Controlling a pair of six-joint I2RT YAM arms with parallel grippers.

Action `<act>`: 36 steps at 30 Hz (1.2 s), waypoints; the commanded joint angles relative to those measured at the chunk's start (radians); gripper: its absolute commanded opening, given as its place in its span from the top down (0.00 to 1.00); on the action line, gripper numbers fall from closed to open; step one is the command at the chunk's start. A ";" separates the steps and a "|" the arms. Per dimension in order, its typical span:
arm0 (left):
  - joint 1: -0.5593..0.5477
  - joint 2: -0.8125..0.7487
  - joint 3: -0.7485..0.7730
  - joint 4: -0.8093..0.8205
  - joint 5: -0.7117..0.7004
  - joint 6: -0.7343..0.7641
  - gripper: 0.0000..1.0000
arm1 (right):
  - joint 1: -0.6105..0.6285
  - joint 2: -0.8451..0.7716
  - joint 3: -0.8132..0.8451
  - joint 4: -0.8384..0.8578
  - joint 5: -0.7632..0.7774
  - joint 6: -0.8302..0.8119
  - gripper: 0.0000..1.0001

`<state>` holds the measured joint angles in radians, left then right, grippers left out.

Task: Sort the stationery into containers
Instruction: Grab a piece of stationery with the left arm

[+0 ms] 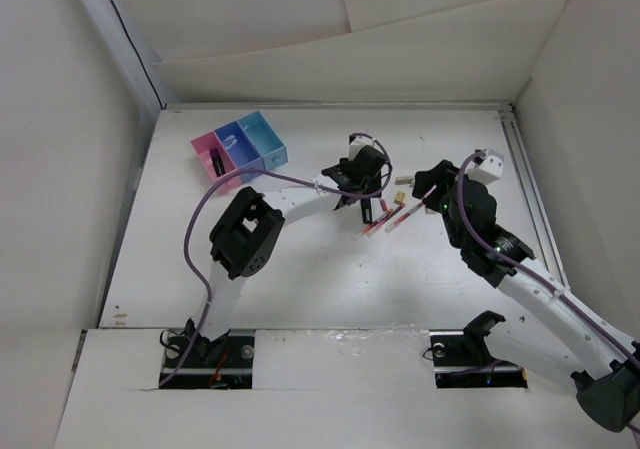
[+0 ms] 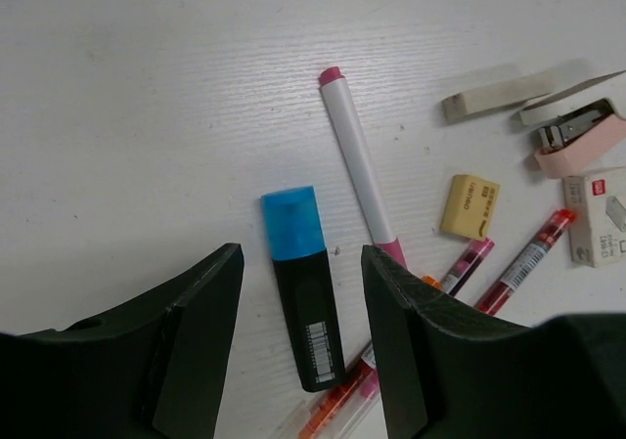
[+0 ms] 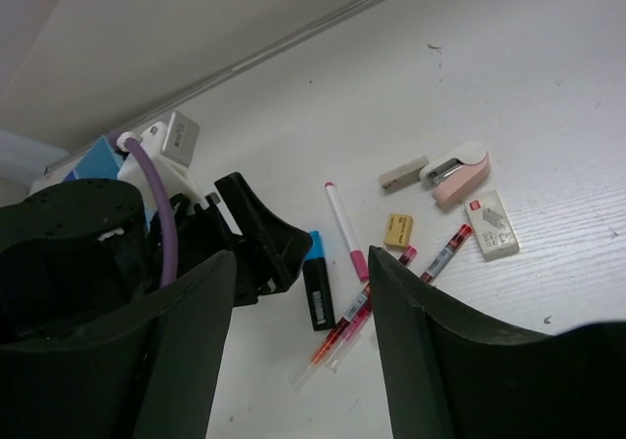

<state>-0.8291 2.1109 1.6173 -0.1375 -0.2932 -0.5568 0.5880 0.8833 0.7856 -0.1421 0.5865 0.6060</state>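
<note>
Fingers (image 2: pixel 201 341) of the left gripper (image 2: pixel 301 258) stood wide apart and empty above the table (image 2: pixel 147 87), flanking a blue-capped black highlighter (image 2: pixel 298 283) whose white barcode label (image 2: pixel 319 341) was too small to read. Just beside it lay a white pen (image 2: pixel 357 165), red-pink pens (image 2: pixel 523 263) and a yellow eraser (image 2: pixel 469 206) with blurred dark print. Past them sat a white box (image 2: pixel 599 214) with a red mark, a pink stapler (image 2: pixel 577 136) and a white eraser (image 2: pixel 484 92). The right gripper (image 3: pixel 298 263) hung equally wide and empty. Well apart at the far left stood the containers (image 1: pixel 240 147), with a dark item (image 1: pixel 218 165) in the pink one.
</note>
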 commanded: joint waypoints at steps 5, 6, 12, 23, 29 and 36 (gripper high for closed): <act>-0.005 0.075 0.101 -0.017 -0.047 0.003 0.51 | -0.005 0.002 0.017 0.045 -0.074 -0.028 0.37; -0.014 0.075 0.101 -0.017 -0.047 0.003 0.51 | -0.005 0.002 0.017 0.045 -0.074 -0.028 0.37; -0.015 0.132 0.153 -0.050 -0.067 0.012 0.57 | -0.005 0.032 0.027 0.056 -0.128 -0.048 0.37; -0.024 0.172 0.144 -0.050 -0.142 0.023 0.58 | -0.005 0.042 0.027 0.056 -0.128 -0.048 0.37; -0.024 0.192 0.162 -0.059 -0.152 0.032 0.72 | -0.005 0.042 0.027 0.065 -0.128 -0.048 0.37; -0.024 0.109 0.133 -0.037 -0.213 0.032 1.00 | -0.005 0.042 0.027 0.065 -0.128 -0.048 0.37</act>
<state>-0.8494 2.2936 1.7477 -0.1722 -0.4484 -0.5293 0.5884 0.9318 0.7860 -0.1265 0.4629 0.5720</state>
